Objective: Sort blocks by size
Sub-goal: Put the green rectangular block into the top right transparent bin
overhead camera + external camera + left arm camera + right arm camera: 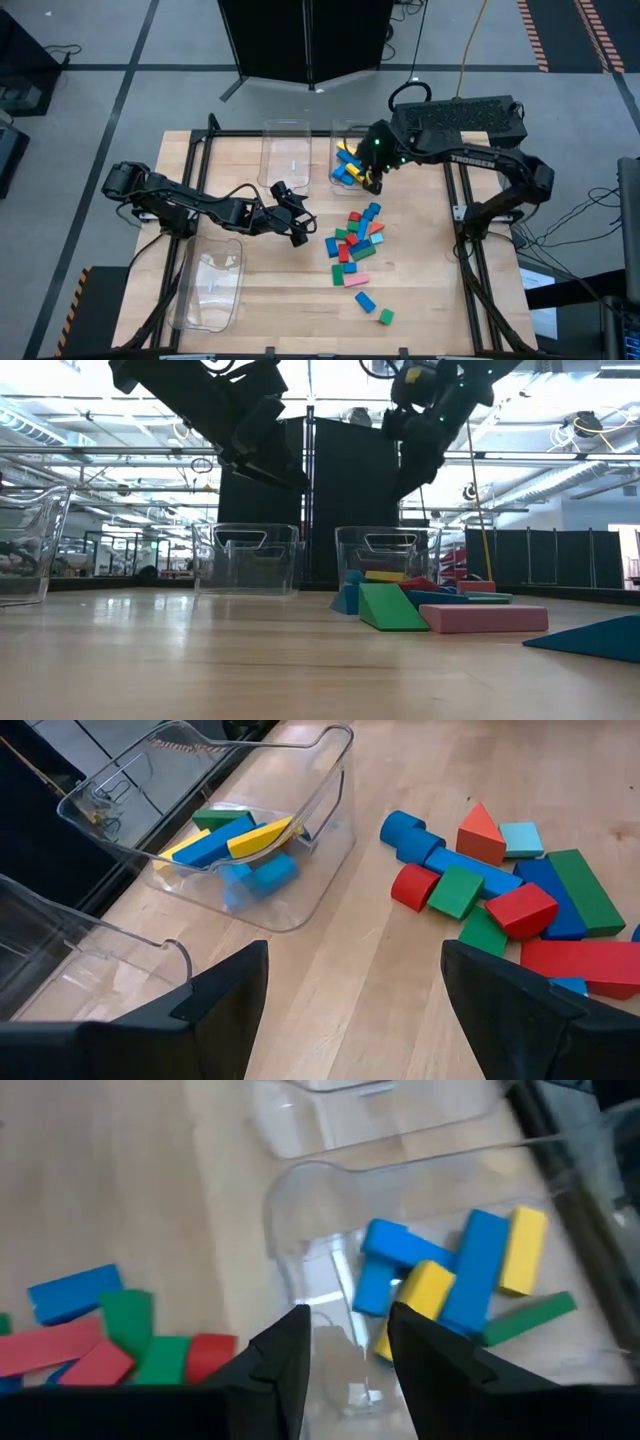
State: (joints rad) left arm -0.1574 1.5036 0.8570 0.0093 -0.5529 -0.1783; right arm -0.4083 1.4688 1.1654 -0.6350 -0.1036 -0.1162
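The right pincer (374, 180) is poised over the near rim of the clear bin (334, 160) holding blue, yellow and green blocks (450, 1285) — its fingers are partly apart with nothing seen between them. The loose pile of blocks (355, 245) lies on the table (260, 300) just toward the front from it, between the arms. The left pincer (298, 228) hangs wide apart, empty, beside the pile — arguably nearer. Open table surrounds the pile's front.

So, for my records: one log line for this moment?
right gripper: empty over clear plastic bin holding blue and yellow blocks | left gripper: open beside mixed-colour block pile
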